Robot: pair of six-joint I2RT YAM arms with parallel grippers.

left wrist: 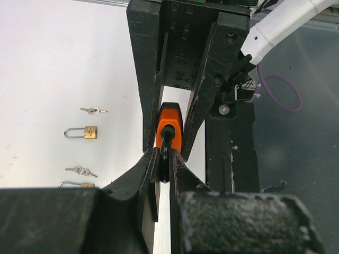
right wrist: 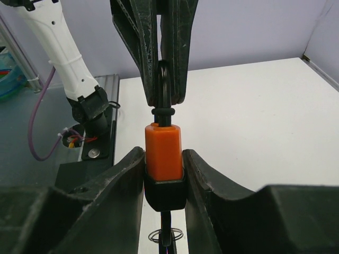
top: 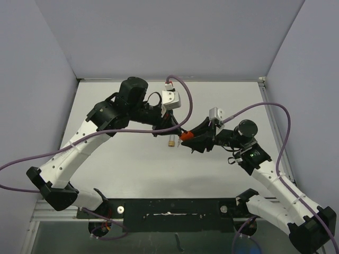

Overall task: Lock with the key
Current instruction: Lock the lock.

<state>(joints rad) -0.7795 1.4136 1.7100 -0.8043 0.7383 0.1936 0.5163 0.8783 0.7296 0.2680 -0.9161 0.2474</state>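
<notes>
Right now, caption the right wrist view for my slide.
Right jaws clamp the orange padlock while left jaws pinch its black shackle from above.

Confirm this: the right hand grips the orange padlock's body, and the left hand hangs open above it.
Not open: the left hand is shut on the black shackle, as the right wrist view shows. The right hand does grip the orange padlock's body.

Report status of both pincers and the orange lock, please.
Left pincer shut on shackle. Right pincer shut on lock. Brass lock and keys lie aside, not in the way.
</notes>
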